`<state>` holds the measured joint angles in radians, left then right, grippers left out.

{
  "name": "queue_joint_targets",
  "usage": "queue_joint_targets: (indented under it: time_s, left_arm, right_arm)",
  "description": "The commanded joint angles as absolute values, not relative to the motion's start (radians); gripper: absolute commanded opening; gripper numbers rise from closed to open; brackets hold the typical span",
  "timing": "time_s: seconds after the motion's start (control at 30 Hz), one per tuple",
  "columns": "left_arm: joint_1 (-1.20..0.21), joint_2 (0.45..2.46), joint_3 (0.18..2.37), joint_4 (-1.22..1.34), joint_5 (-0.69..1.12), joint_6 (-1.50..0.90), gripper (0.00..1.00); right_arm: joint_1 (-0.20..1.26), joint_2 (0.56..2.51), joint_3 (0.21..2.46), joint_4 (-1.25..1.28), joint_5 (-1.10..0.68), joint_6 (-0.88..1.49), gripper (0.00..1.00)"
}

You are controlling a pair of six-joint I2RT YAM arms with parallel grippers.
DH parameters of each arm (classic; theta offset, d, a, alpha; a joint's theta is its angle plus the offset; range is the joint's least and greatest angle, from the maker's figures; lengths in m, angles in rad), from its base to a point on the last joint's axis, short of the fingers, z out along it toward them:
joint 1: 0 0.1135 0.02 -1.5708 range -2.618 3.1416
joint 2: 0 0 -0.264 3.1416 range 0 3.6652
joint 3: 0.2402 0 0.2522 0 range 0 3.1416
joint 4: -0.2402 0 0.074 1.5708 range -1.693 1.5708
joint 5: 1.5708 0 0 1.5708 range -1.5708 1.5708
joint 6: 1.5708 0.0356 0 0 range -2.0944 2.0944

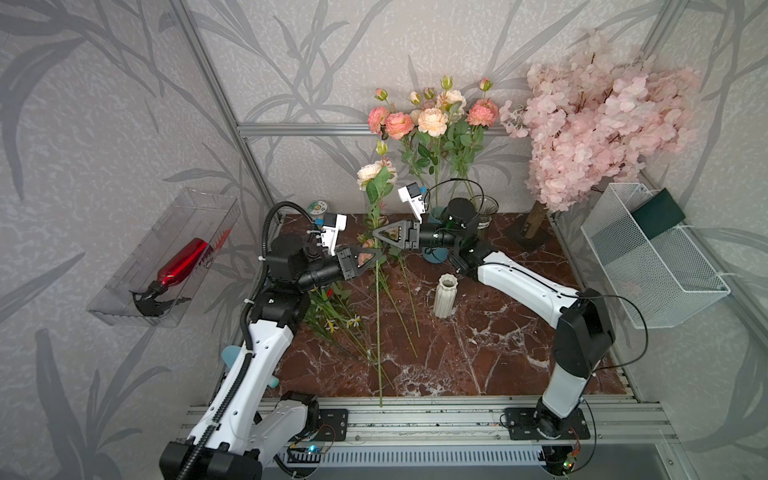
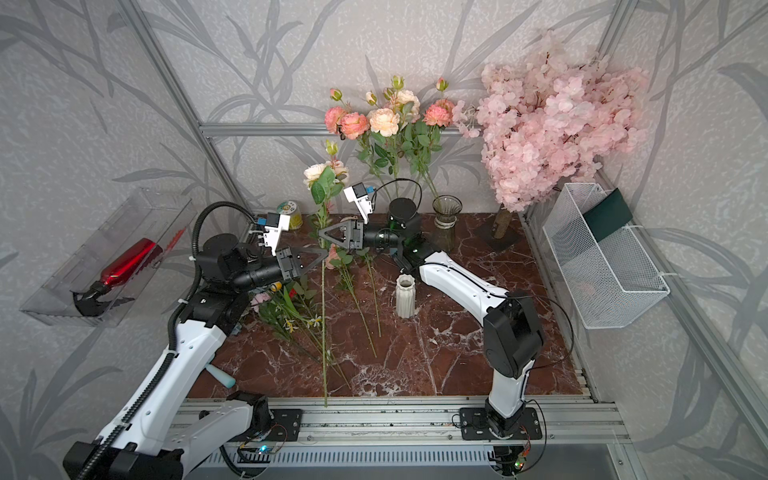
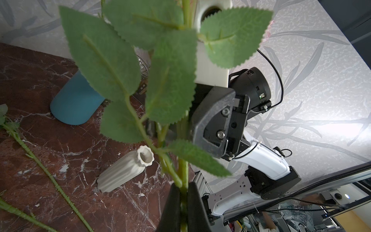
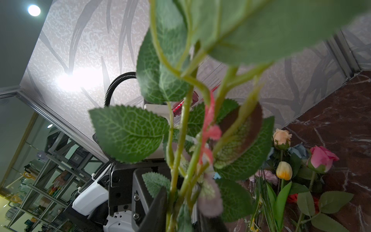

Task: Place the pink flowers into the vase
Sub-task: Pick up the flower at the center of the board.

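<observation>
A pink flower spray (image 1: 370,172) stands upright over the marble table (image 1: 498,353), its long stem (image 1: 379,332) reaching the front rail. My left gripper (image 1: 380,257) (image 3: 183,185) is shut on that stem. Just above it, my right gripper (image 1: 374,233) (image 4: 182,192) is closed around the same leafy stems. A bunch of pink flowers (image 1: 432,120) stands in the blue vase (image 3: 76,104), which is mostly hidden behind the right arm in both top views. Two more pink sprays (image 1: 409,299) lie flat on the table.
A white ribbed vase (image 1: 445,296) stands mid-table and a glass vase (image 1: 484,210) at the back. A pale-pink blossom tree (image 1: 594,120) fills the back right. Mixed loose flowers (image 1: 332,316) lie under the left arm. A wire basket (image 1: 652,257) hangs right, a clear bin with a red bottle (image 1: 183,262) left.
</observation>
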<state>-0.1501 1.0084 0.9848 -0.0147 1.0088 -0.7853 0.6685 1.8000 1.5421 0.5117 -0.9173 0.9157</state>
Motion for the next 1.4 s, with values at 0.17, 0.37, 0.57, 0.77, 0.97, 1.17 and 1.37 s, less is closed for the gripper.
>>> queue_joint_targets:
  time_s: [0.17,0.37,0.57,0.77,0.97,1.17,1.37]
  left_arm:
    - [-0.154,0.998,1.002,-0.021,1.012,-0.764,0.00]
    - [-0.152,1.005,1.026,-0.111,0.966,-0.727,0.26]
    - [-0.150,1.001,1.034,-0.154,0.929,-0.698,0.60]
    - [-0.140,1.017,1.090,-0.303,0.804,-0.621,0.61]
    - [-0.128,1.060,1.150,-0.494,0.558,-0.531,0.61]
    - [-0.123,1.126,1.156,-0.603,0.289,-0.528,0.61]
    - [-0.120,1.163,1.162,-0.647,0.178,-0.527,0.61]
  right_arm:
    - [0.664,1.772,1.557,0.566,-0.944,0.914,0.05]
    - [0.658,1.759,1.546,0.518,-0.918,0.872,0.00]
    - [0.659,1.713,1.524,0.350,-0.839,0.713,0.00]
    - [0.671,1.613,1.508,0.182,-0.717,0.537,0.00]
    - [0.730,1.498,1.525,-0.003,-0.505,0.339,0.00]
    - [0.798,1.393,1.541,-0.119,-0.287,0.184,0.00]
    - [0.816,1.296,1.500,-0.110,-0.148,0.136,0.00]
